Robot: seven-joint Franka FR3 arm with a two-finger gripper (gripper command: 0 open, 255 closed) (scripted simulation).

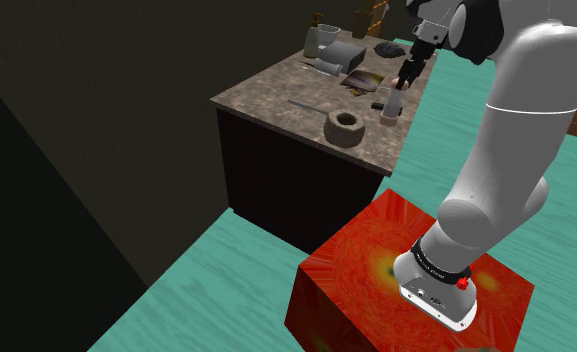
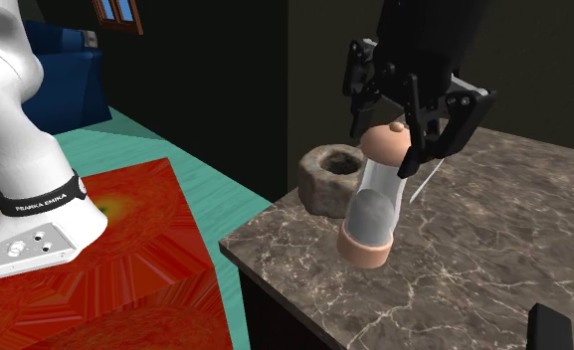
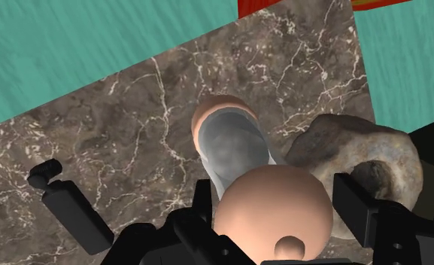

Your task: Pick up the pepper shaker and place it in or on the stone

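Observation:
The pepper shaker [image 2: 376,204] has a clear tube body and tan caps at both ends, and it leans slightly on the marble counter [image 2: 474,268]. My gripper [image 2: 396,149] is shut on its upper cap, one black finger on each side. In the wrist view the fingers [image 3: 358,207] clasp the round tan cap [image 3: 279,211] of the shaker. I cannot tell whether the lower cap touches the counter. The stone [image 2: 334,179], a rough grey bowl with a hollow top, sits right beside the shaker near the counter's edge. The shoulder view shows the shaker [image 1: 389,105], my gripper [image 1: 404,82] and the stone [image 1: 344,127].
At the counter's far end stand a grey box [image 1: 342,53], a pale jug [image 1: 319,40], a dark lump [image 1: 388,47] and a dark tray [image 1: 364,80]. A thin utensil [image 1: 306,103] lies mid-counter. The red stand [image 1: 376,275] sits on a teal floor [image 1: 226,270].

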